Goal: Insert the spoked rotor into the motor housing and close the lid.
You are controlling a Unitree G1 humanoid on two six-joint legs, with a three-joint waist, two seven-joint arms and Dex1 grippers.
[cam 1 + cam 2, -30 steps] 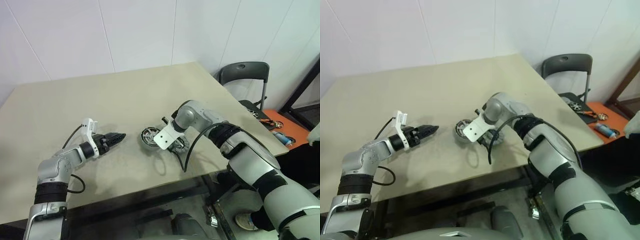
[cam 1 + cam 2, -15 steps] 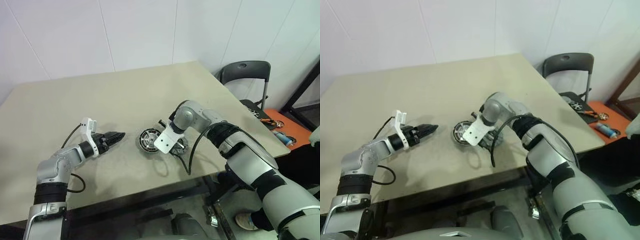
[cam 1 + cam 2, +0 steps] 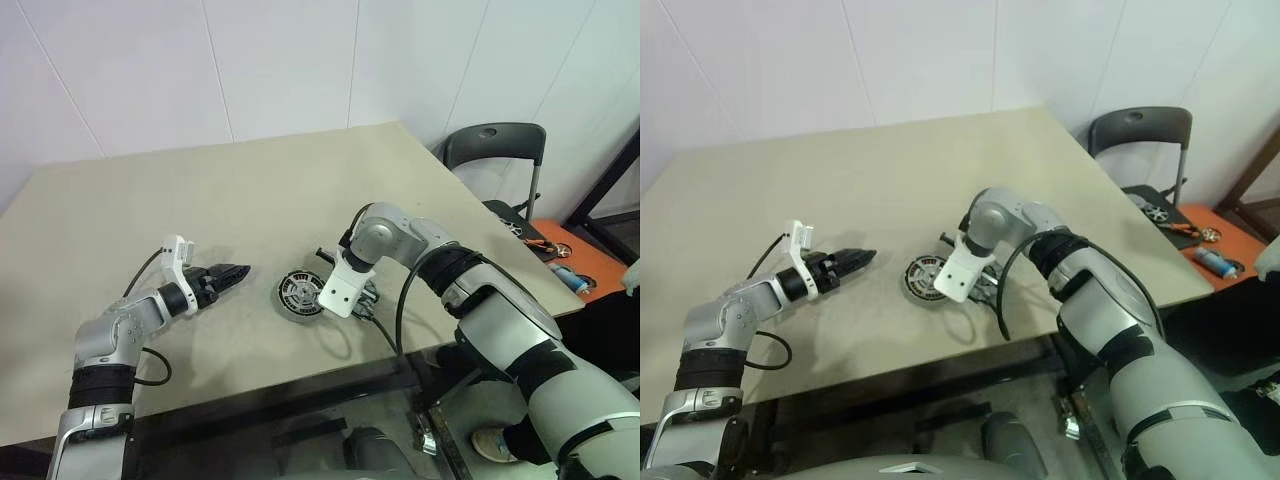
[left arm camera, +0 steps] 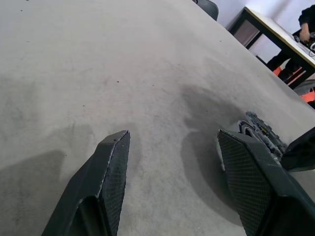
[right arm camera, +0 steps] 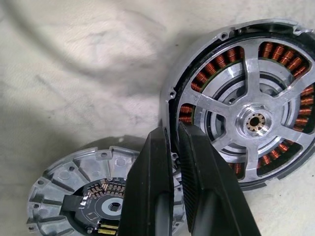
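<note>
Grey cast metal marks both task parts on the beige tabletop. In the left eye view, the round grey metal motor housing with copper-coloured windings lies near the tabletop's front edge, between the two arms. The right hand points steeply down just beside it; its white bracket covers the part beneath. The left hand hovers well apart from the housing, pointing toward it.

In the left wrist view, the left hand's two black fingers stand well apart with nothing between them, over bare tabletop.

In the right wrist view, the housing shows a silver spoked piece seated inside the copper ring, around a central bearing. By judgement this is the spoked rotor, already inserted, although it looks silver, not black. The flat grey metal lid with notched rim lies on the tabletop just beside the housing, not yet fitted. The right hand's fingers are closed together on the housing's rim, beside the lid's edge.

Remaining: lift the lid and seat it on the housing.

Count: one housing, one rotor, one lid, two hands.
</note>
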